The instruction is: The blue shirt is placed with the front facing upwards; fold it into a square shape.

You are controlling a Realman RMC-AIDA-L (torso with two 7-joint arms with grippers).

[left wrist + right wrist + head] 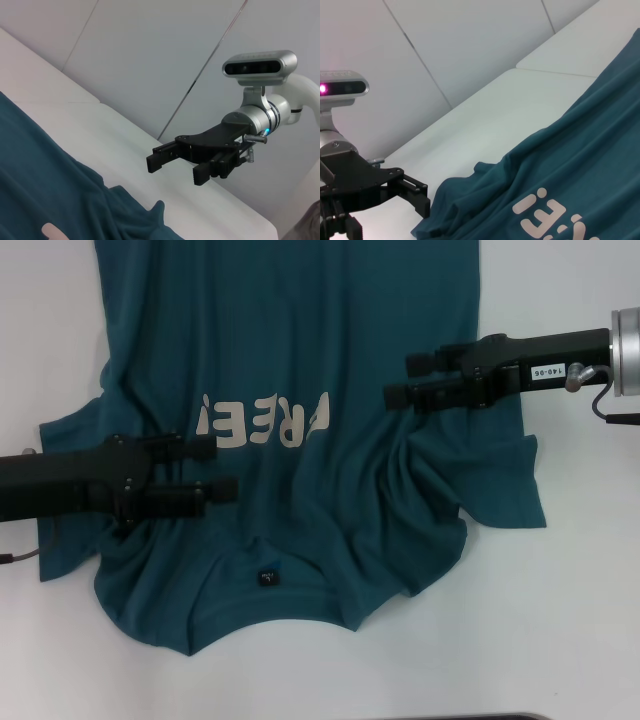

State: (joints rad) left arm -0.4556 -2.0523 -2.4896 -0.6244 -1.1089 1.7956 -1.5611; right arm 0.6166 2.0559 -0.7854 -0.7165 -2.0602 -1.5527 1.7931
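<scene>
The blue shirt [330,500] lies front up on the white table, neckline nearest me, with its black label [269,579] and the off-white "FREE" print [265,423] showing. The cloth is rumpled around both shoulders and sleeves. My left gripper [222,466] is open and empty, hovering over the shirt's left shoulder area beside the print. My right gripper [403,379] is open and empty over the shirt's right side near the armpit. The left wrist view shows the right gripper [175,170] above the table beyond the shirt [45,175]. The right wrist view shows the shirt [580,165] and the left gripper [412,192].
The white table [560,620] extends around the shirt on all sides. A thin cable [20,555] hangs by my left arm. A dark edge [470,717] marks the table's near border. Pale wall panels stand behind the table in both wrist views.
</scene>
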